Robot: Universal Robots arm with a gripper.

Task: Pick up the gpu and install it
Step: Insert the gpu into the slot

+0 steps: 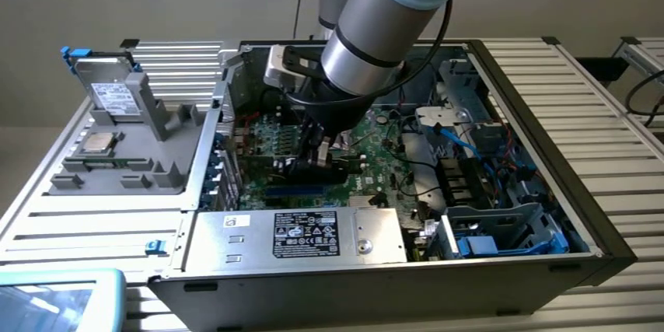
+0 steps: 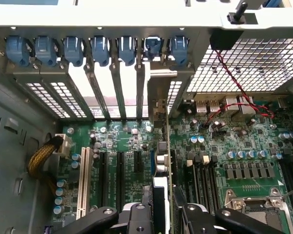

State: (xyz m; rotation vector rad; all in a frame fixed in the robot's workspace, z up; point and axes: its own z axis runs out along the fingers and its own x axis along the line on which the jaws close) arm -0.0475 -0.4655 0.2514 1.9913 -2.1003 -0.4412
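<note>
Gpu (image 2: 162, 163) stands on edge, squeezed tight in gripper (image 2: 162, 217), low over green motherboard (image 2: 224, 146) inside computer case (image 1: 394, 289). Its silver end sits by back slot covers (image 2: 118, 92).

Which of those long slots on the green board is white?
The white slot nearest the yellow cable bundle; the other slots beside it are black.

Open black computer case (image 1: 394, 289) lies on white slatted table (image 1: 602, 106); green motherboard (image 1: 384, 141) inside, silver power-supply box (image 1: 239, 239) in one corner. Grey plastic fixture (image 1: 145, 126) beside it holds silver white-labelled drive (image 1: 112, 97).
</note>
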